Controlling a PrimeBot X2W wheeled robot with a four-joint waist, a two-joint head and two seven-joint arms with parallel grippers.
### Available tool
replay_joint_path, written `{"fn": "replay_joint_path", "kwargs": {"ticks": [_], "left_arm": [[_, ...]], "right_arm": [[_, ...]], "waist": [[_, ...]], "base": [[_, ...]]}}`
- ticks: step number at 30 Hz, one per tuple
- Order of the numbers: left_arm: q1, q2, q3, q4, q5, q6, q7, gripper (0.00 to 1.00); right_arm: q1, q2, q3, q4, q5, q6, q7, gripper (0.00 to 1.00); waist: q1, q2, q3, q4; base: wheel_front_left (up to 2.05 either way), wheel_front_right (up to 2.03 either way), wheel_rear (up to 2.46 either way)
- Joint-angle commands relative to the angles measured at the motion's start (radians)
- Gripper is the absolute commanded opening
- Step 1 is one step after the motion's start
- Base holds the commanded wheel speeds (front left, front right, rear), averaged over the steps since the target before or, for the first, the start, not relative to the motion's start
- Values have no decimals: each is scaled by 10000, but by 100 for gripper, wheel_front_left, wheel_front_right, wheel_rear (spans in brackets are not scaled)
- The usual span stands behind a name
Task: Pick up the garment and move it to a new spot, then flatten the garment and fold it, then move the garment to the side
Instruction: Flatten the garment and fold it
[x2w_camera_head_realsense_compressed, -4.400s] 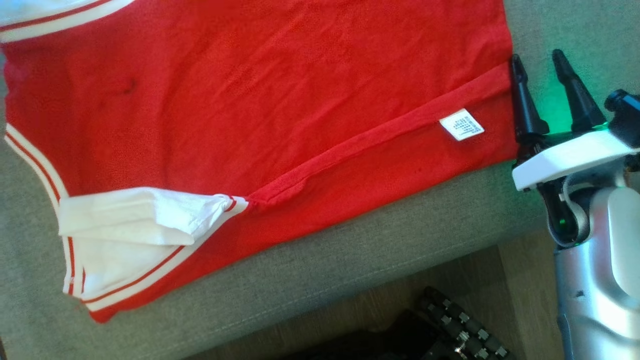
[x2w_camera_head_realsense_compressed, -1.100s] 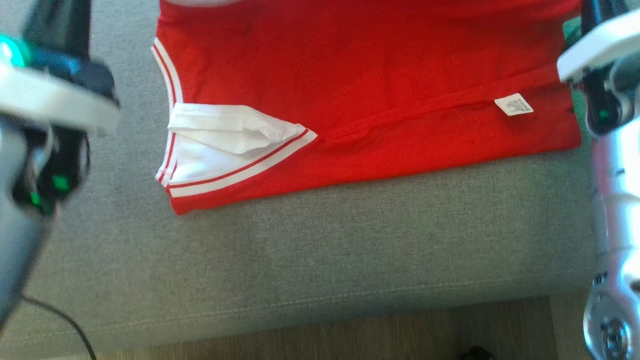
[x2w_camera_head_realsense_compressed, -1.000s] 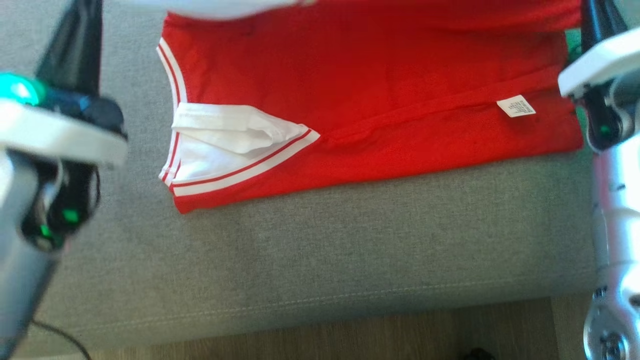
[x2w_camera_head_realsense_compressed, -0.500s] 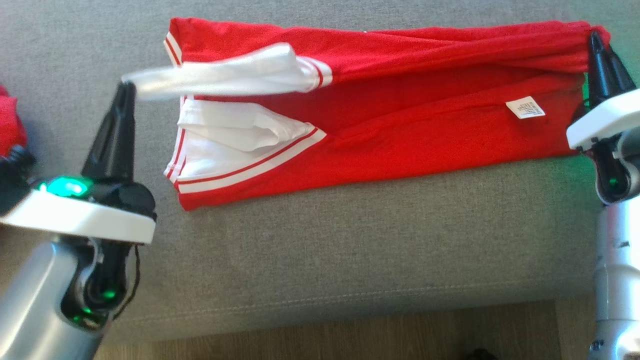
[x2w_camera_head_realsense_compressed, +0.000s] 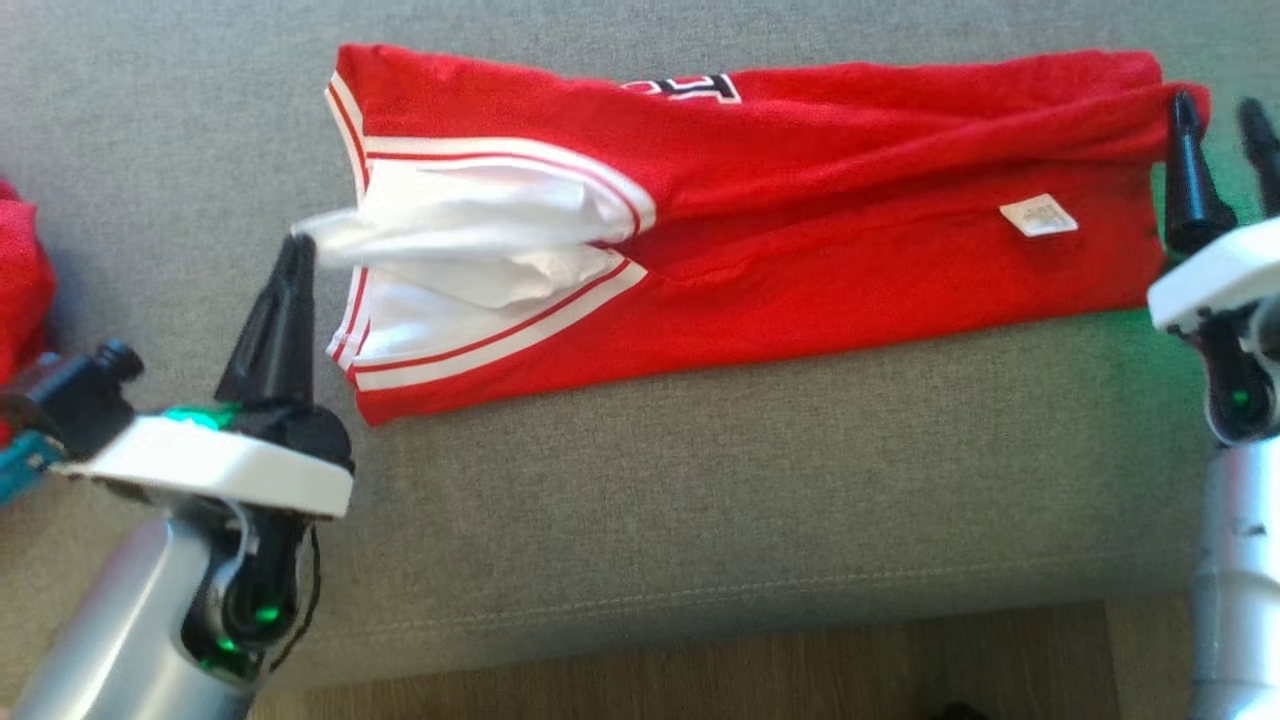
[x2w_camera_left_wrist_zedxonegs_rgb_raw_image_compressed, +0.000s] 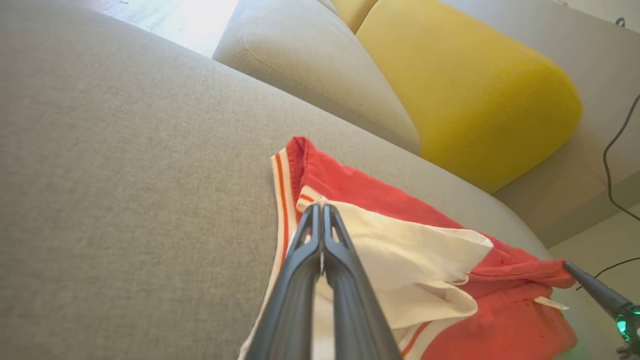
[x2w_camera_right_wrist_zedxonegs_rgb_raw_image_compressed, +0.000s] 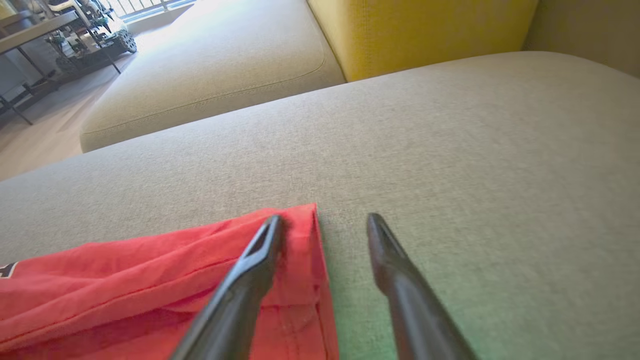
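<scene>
R gripper (x2w_camera_head_realsense_compressed: 1217, 105) fingers now apart, hem corner (x2w_camera_right_wrist_zedxonegs_rgb_raw_image_compressed: 302, 240) let go; L gripper (x2w_camera_head_realsense_compressed: 297, 242) still pinches white sleeve (x2w_camera_head_realsense_compressed: 470, 215). Shirt (x2w_camera_head_realsense_compressed: 820, 230) lies folded on sofa seat (x2w_camera_head_realsense_compressed: 700, 500); fold looks nearly done.

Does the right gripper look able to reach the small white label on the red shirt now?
Probably yes. The label lies uncovered on top of the shirt, close to the open right gripper, which stands at that same end of the shirt. Nothing lies between them.
</scene>
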Motion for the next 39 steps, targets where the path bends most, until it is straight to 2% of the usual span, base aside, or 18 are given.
{"fn": "replay_joint_path", "kwargs": {"ticks": [1,2,3,9,14,16,22,25,28,33,39], "left_arm": [[76,147,336,-91,225,53,-52,48],[122,99,322,-14,296,86,-52,83],[164,39,323,47,348,105,-52,100],[434,-301,521,230,1429,496,-53,100],[711,-641,748,227,2626,932,-53,100],[1002,-938,859,188,3507,1187,-53,100],[1556,-1405,895,87,5363,1579,-53,100],[1710,-1520,770,152,6166,1641,-53,100],[1732,-1746,692,243,6530,1557,-53,100],[1666,-2096,650,360,6819,1274,-53,100],[1796,-2435,957,530,6853,1033,-53,100]], "right_arm": [[327,2,17,-632,-29,-4,189,100],[458,3,-30,-801,-13,-4,284,100],[587,17,-106,-991,16,-4,360,100],[1300,225,-585,-1982,324,-4,850,100],[1610,359,-914,-2211,446,-4,1140,100],[1759,404,-964,-2118,438,-4,1320,100],[1449,421,-570,-1287,611,-4,1149,100],[1008,422,-471,-488,341,-4,1095,100],[568,423,-652,366,-369,-4,1141,100],[95,384,-1196,1505,-1824,-4,1409,100],[59,330,-1357,2079,-2824,-4,1663,100]], "waist": [[0,0,-154,30],[0,0,-220,37],[0,0,-295,40],[0,0,-827,81],[0,0,-1166,152],[0,0,-1367,223],[0,0,-1596,340],[0,0,-1683,430],[0,0,-1762,581],[0,0,-1841,930],[0,0,-1897,1125]], "base": [[0,0,0],[0,0,0],[0,0,0],[0,0,0],[0,0,0],[0,0,0],[0,0,0],[0,0,0],[0,0,0],[0,0,0],[0,0,0]]}}
